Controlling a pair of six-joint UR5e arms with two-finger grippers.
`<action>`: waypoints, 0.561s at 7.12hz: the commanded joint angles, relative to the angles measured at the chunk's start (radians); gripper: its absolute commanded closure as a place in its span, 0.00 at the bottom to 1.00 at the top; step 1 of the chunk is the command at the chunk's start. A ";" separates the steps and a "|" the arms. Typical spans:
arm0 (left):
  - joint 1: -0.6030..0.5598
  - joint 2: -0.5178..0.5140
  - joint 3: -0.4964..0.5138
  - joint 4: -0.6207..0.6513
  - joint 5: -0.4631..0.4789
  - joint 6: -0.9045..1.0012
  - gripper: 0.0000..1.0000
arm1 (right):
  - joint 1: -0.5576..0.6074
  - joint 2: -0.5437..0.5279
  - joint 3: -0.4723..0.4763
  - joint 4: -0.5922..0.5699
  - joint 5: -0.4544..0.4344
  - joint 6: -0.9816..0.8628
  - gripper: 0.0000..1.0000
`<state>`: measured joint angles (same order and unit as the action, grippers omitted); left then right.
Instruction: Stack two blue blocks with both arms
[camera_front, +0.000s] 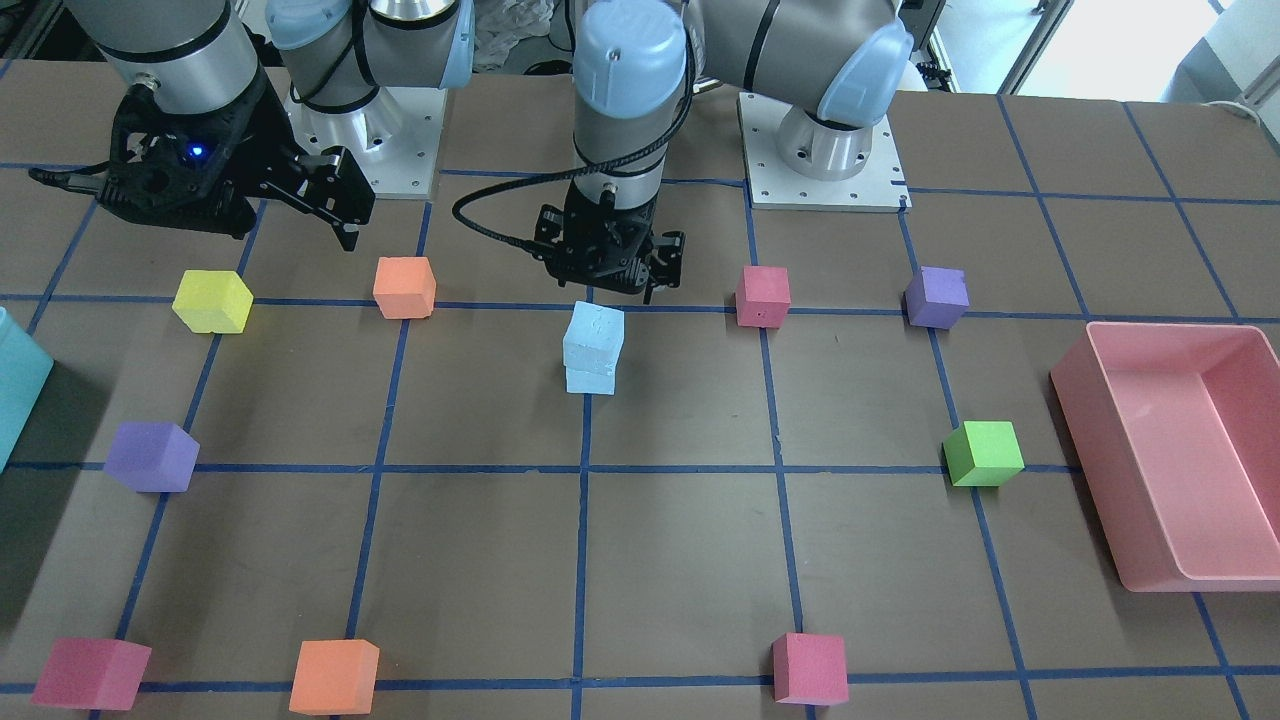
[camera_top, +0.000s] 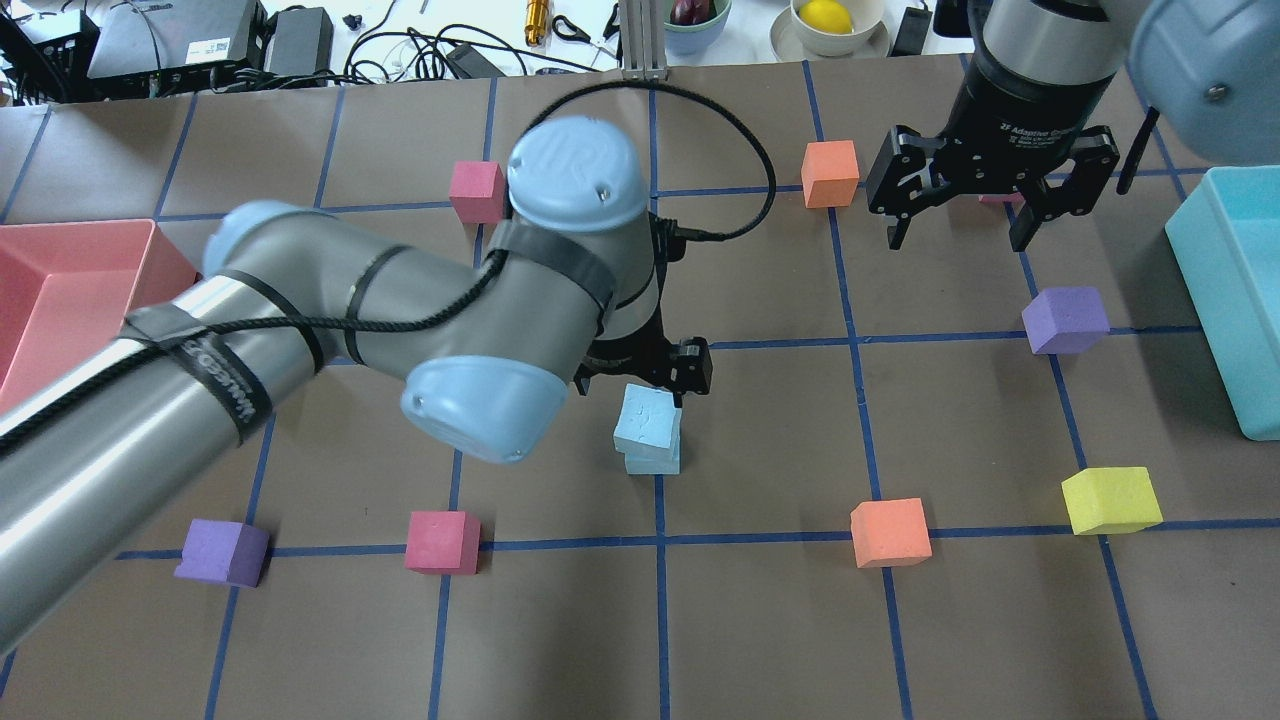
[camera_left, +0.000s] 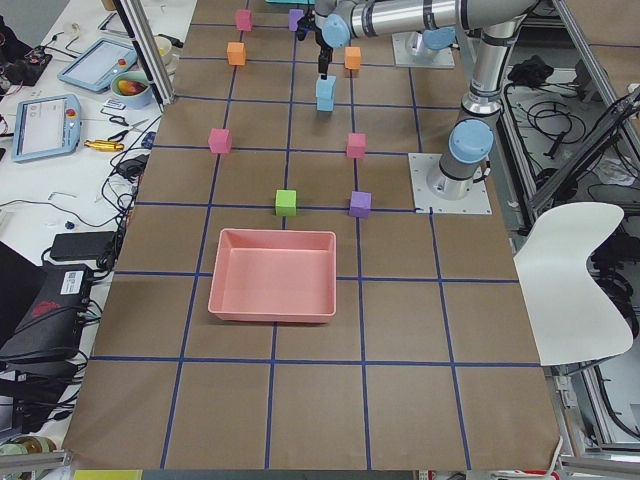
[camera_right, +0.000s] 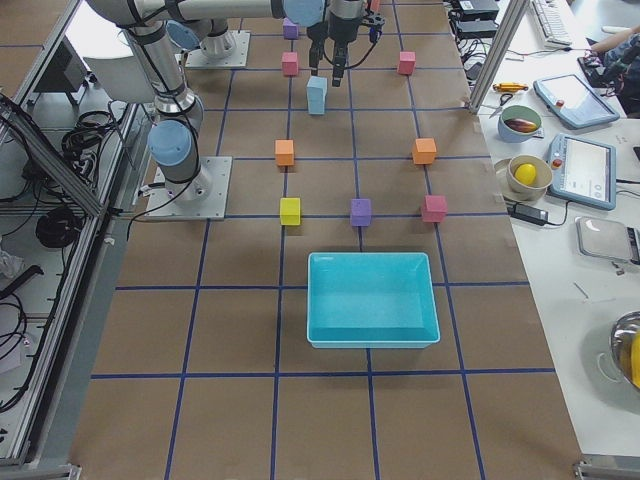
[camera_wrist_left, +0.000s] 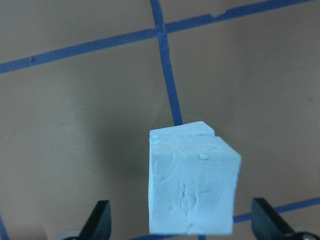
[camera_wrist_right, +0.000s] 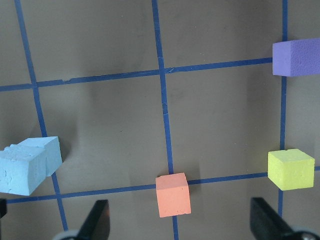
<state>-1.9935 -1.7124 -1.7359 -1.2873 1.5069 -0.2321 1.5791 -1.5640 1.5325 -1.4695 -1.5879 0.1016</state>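
Two blue blocks are stacked mid-table: the upper blue block (camera_front: 594, 338) is seated on the lower blue block (camera_front: 590, 382), twisted slightly so the edges are not flush. The stack is set on a blue tape line (camera_front: 583, 520). Just above it, toward the robot's base, the left gripper (camera_front: 616, 286) is held with jaws spread wide and nothing gripped. In the left wrist view both fingertips (camera_wrist_left: 100, 220) are seen clear of the upper block's sides. Well apart from the stack, the right gripper (camera_top: 958, 232) is raised off the table on the robot's right, jaws also wide and empty. An orange cube (camera_front: 404, 287) and a yellow cube (camera_front: 212, 301) are seen close below it.
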 joint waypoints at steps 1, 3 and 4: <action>0.027 0.030 0.058 -0.087 -0.019 0.005 0.00 | -0.001 -0.001 0.000 -0.002 0.002 0.001 0.00; 0.166 0.042 0.055 -0.087 -0.017 0.150 0.00 | -0.001 0.001 0.000 -0.005 0.000 0.001 0.00; 0.249 0.054 0.059 -0.087 -0.011 0.240 0.00 | -0.001 0.001 0.001 -0.002 -0.001 0.001 0.00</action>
<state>-1.8371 -1.6699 -1.6794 -1.3735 1.4912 -0.0938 1.5785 -1.5633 1.5327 -1.4730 -1.5876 0.1028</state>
